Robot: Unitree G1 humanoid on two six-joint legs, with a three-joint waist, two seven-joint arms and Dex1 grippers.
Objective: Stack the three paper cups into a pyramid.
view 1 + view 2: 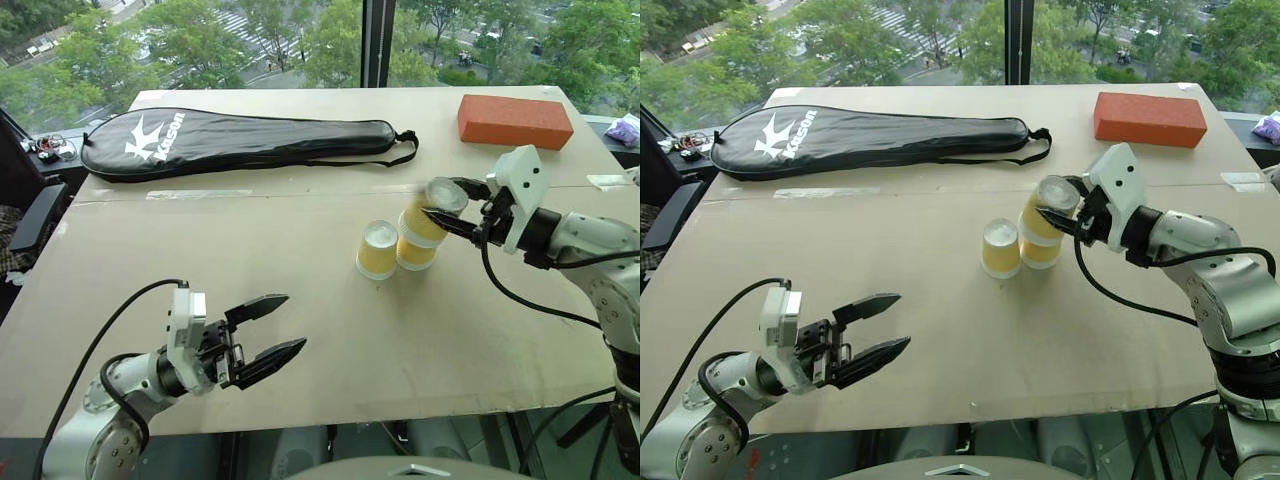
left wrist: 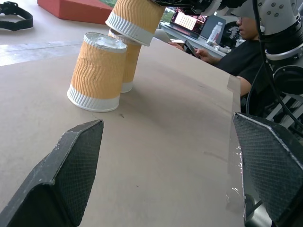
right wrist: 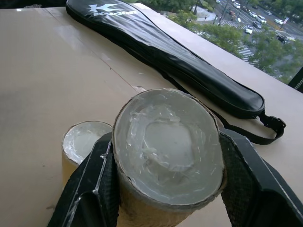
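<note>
Overall, the bench (image 1: 300, 300) is a broad tan surface running up to a window; its near edge is in view and its right side is partly hidden by the right arm. A long black racket case (image 1: 240, 140) lies across the far left, its white lettering only partly legible. An orange-red brick (image 1: 515, 120) sits at the far right corner. A person (image 2: 236, 52) in dark clothing sits beyond the bench edge in the left wrist view, largely hidden by the right arm.

Two of the three paper cups stand inverted on the bench right of centre, touching or just beside one another: a left cup (image 1: 377, 250) and a right cup (image 1: 416, 252), the latter largely covered from above. The third cup (image 1: 430, 212), also inverted, is clamped between the black fingers of the right gripper (image 1: 447, 205) and held tilted over the right cup; whether its rim rests on the cup below cannot be told. Its lower half is cut off in the right wrist view.

The left gripper (image 1: 275, 328) hangs over the near left of the bench, jaws spread wide and holding nothing, well apart from the cups.
</note>
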